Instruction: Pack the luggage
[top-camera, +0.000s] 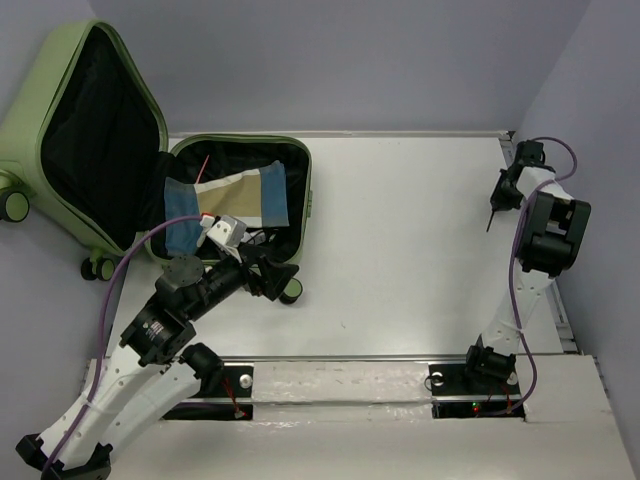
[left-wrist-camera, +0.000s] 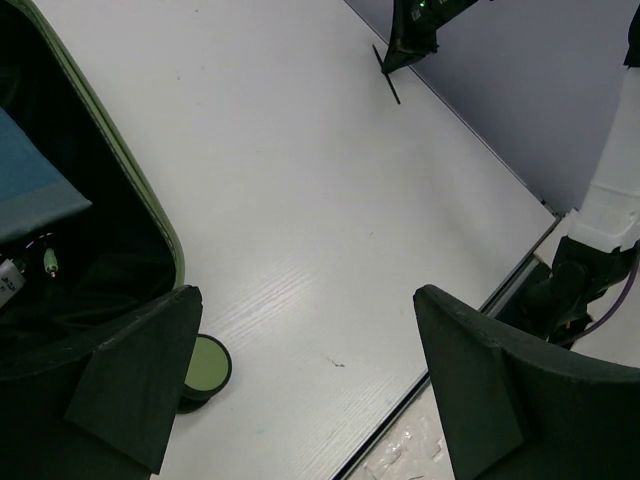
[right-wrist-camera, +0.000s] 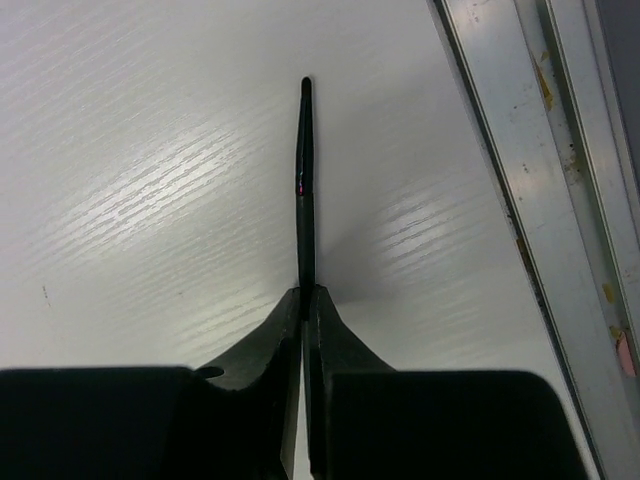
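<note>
Both arms have white links (top-camera: 140, 395), black joints (top-camera: 550, 240) and purple cables (top-camera: 514, 290).

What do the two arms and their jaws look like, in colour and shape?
The left arm and right arm have white shells and black joints. A purple cable runs along each. The jaws are black, wedge-shaped, matte.

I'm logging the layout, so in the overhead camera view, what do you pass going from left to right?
Open luggage → bare white table → thin black stick, pinched in the right end effector.
</note>
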